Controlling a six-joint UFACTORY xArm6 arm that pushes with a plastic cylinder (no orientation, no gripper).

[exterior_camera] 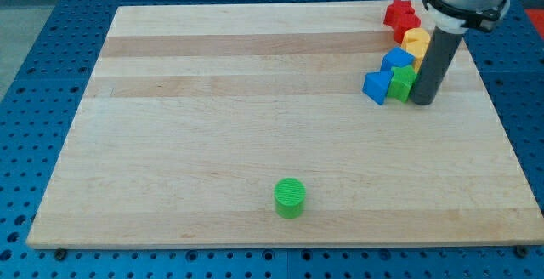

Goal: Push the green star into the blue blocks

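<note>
The green star lies near the view's upper right, touching two blue blocks: a blue triangular block on its left and a blue block just above it. My tip stands right against the green star's right side. The dark rod rises from there toward the view's top right.
A yellow block and a red star-like block continue the row up and to the right of the blue blocks. A green cylinder sits alone near the view's bottom centre. The wooden board ends close to the right of the rod.
</note>
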